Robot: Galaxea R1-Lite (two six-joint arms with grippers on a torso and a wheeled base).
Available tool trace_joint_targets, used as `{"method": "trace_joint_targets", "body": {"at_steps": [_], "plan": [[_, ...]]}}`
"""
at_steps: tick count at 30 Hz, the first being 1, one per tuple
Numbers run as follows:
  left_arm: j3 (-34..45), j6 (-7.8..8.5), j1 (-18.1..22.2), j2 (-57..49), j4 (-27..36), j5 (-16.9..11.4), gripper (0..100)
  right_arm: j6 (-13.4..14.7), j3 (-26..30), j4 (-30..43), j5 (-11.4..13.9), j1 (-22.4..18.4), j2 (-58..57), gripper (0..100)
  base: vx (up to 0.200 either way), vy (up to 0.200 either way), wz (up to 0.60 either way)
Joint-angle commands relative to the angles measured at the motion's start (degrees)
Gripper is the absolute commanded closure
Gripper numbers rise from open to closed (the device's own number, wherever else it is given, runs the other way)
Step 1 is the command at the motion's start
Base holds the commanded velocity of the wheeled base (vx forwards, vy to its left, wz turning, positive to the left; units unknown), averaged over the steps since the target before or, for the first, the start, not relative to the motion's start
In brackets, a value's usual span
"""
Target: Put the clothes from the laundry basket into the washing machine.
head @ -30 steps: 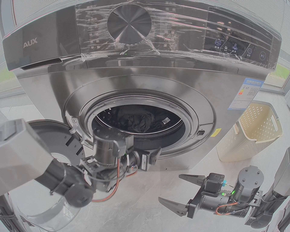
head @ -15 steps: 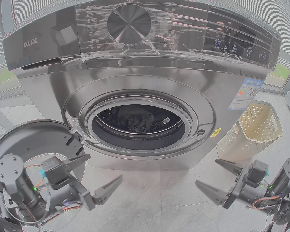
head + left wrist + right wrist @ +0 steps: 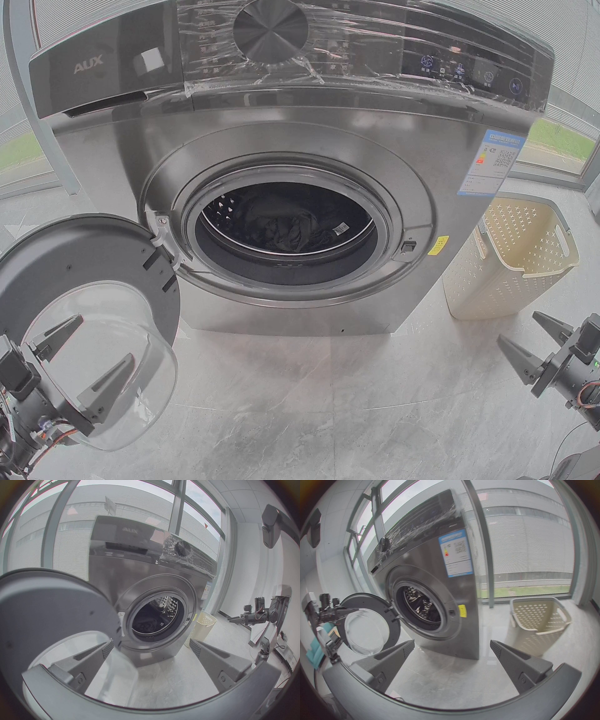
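1. Two grippers, both empty. The left gripper (image 3: pixel 105 339) hangs low, out in front of the washing machine (image 3: pixel 350 134) on its hinge side, fingers spread wide apart with nothing between them.
2. The right gripper (image 3: pixel 518 327) sits low off the machine's other front corner, its fingers equally far apart and bare.
3. The machine's door (image 3: pixel 81 250) is swung fully open, and the left gripper is right in front of its glass bowl.
4. Dark clothes (image 3: pixel 281 222) lie bunched inside the machine's drum, well behind the rubber lip.
5. The laundry basket (image 3: pixel 500 275) stands upright on the floor (image 3: pixel 312 400), just beside the machine's right wall. No fabric pokes above its rim, and its bottom is hidden, so whether anything is left in there is anyone's guess.
6. My read: loading looks nearly or wholly done, and the next step is checking that basket.
7. Here's the danger. The left gripper is so close to the door that a careless swing towards the machine could clip the glass or shove the door on its hinge.
8. On the basket side, a light perforated shell like that may tip or skid if a finger snags a hole or presses on its rim.
9. Any garment carried over could drape across the machine's lip and slide to the floor if let go too early.
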Motion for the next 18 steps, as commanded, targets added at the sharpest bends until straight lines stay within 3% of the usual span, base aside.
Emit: {"method": "trace_joint_targets", "body": {"at_steps": [1,7,9,16,18], "plan": [[0.9,0.25,6.4,-14.0,7.6,-2.2,0,-1.3,1.0,5.8,0.0,-8.1,-11.5,0,-0.200,0.000,0.00],[0.1,0.16,10.3,-20.5,15.7,-5.2,0,-1.3,1.0,11.2,0.0,-12.8,-17.3,0,-0.200,0.000,0.00],[0.1,0.16,12.0,-23.1,18.8,-5.6,0,-1.4,1.0,17.3,0.1,-14.8,-23.8,0,-0.200,0.000,0.00],[1.5,-0.63,14.9,-26.4,20.5,-5.6,0,-2.4,1.0,33.3,0.3,-17.4,-39.2,0,-0.200,0.000,0.00],[3.0,-0.72,16.6,-29.2,22.1,-6.0,0,-2.6,0.8,39.2,0.3,-19.3,-45.6,0,0.000,0.000,0.00]]}}
